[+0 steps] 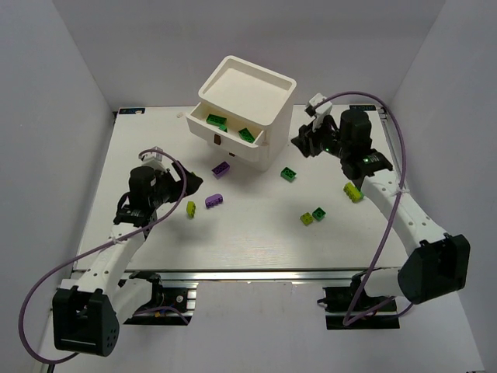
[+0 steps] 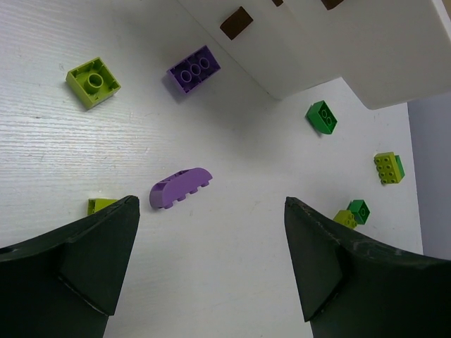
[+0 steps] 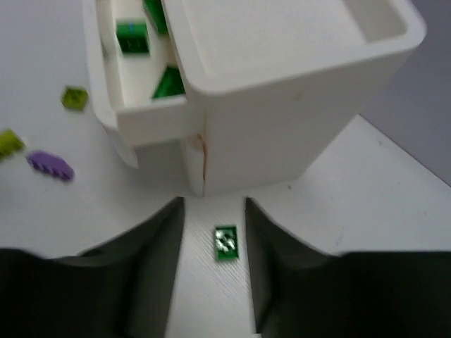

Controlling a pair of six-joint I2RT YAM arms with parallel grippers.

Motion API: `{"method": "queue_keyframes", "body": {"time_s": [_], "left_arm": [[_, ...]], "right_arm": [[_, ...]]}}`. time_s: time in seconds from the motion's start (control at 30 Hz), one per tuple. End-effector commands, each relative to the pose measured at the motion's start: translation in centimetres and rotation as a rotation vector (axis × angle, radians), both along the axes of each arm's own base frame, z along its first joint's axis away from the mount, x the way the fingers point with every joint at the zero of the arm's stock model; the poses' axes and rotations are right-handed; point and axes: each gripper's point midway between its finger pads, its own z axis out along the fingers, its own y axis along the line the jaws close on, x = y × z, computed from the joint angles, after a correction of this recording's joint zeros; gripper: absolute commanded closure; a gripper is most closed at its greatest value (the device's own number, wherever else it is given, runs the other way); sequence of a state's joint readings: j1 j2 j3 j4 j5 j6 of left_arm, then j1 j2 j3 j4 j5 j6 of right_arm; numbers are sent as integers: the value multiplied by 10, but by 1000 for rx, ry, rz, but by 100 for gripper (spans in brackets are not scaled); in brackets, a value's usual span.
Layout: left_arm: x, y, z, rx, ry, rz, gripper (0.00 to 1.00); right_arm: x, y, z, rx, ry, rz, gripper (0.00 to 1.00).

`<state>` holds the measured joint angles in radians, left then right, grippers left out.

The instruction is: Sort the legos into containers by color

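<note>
Half closed on nothing: poised with right gripper point(image 3: 213, 205) beside the chest point(image 3: 282, 105), framing one dark green lego point(image 3: 225, 243) flat on the table point(image 3: 352, 183), long axis along the fingers point(image 3: 155, 239), well apart from the wide-open left gripper point(image 2: 211, 204).

A white table point(image 1: 256, 249) with a faint lengthwise grain fills the middle of the overhead view. Plain, pale grey-white panels close it in on three sides: the left wall point(image 1: 46, 116) from 8 to 10 o'clock, the back wall point(image 1: 248, 31) at 12 o'clock and the right wall point(image 1: 462, 116) from 2 to 4 o'clock. They meet the tabletop in straight seams. A small dark label point(image 1: 130, 111) lies at the table's 11 o'clock corner. Along the near edge, at 6 o'clock, runs a slotted aluminium rail point(image 1: 256, 274). Below it is a pale surface point(image 1: 256, 342); whether it is floor or shelf cannot be told. The light is even and diffuse, and shadows on the tabletop are soft-edged.
</note>
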<state>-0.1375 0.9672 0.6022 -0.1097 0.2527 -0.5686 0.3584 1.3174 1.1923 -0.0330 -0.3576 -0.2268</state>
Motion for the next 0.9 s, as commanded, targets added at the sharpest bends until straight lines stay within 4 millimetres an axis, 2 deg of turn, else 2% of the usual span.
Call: {"method": "queue_keyframes", "body": {"time_s": [0.0, 0.03, 0.07, 0.17, 0.23, 0.3, 0.33, 0.37, 0.43, 0.57, 0.7, 0.8, 0.87], "left_arm": [[5, -5, 8, -11, -33, -32, 7], [6, -5, 7, -12, -31, -31, 7], [6, -6, 7, -14, -30, -36, 7], [9, -6, 12, -9, -40, -37, 7], [9, -5, 14, -5, -43, -30, 7], [7, -3, 15, -3, -48, -25, 7], [6, -3, 13, -2, -45, -25, 7], [5, -3, 13, -5, -41, -21, 7], [3, -3, 12, -13, -41, -17, 7], [0, -3, 11, -18, -41, -5, 7], [-2, -3, 11, -19, -37, -1, 7], [-3, -2, 11, -14, -36, -1, 7], [-3, -2, 11, -14, -33, -1, 7]], "right_arm": [[-4, -22, -86, -160, 218, -33, 48], [-3, -26, -101, -184, 259, -37, 32], [-3, -26, -125, -212, 326, -27, 21], [-1, -34, -164, -244, 377, -47, 18], [2, -32, -181, -268, 372, -38, 14], [10, -33, -188, -278, 370, -47, 12], [13, -34, -203, -293, 402, -51, 12], [20, -31, -202, -294, 396, -55, 11], [25, -32, -221, -316, 445, -60, 11], [35, -25, -229, -342, 427, -30, 11], [50, -23, -247, -388, 432, -41, 11], [56, -22, -253, -394, 432, -47, 14], [61, -17, -250, -375, 403, -37, 15]]}}
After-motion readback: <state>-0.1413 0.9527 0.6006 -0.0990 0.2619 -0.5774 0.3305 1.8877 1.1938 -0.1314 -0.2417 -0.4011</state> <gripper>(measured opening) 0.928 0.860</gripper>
